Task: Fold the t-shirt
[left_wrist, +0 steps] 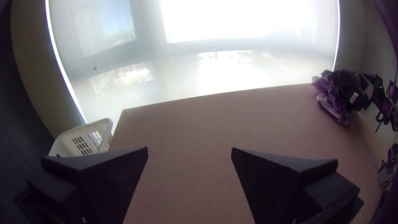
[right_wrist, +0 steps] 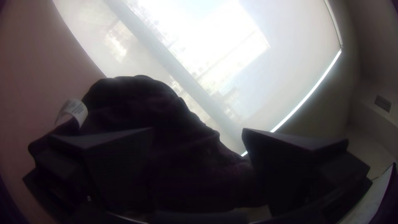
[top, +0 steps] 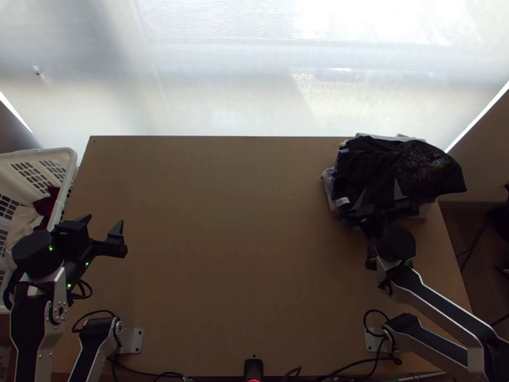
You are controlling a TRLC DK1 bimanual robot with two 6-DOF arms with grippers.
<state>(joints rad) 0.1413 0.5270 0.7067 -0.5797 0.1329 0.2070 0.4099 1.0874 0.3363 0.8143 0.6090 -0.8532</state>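
Can see the dark printed t-shirt (top: 439, 179) bunched together with pale cloth (top: 328, 181) at the upper right of the top view, covering the far right corner of the table (top: 242, 223) and jutting past the right edge. Can find the right gripper (top: 380, 196) at the near side of the heap, released, with fingers wide apart. At middle left, can find the left gripper (top: 104, 221), likewise released, near the white basket (top: 69, 167). Can trace a broad stretch of tabletop between both grippers, reaching the far edge.
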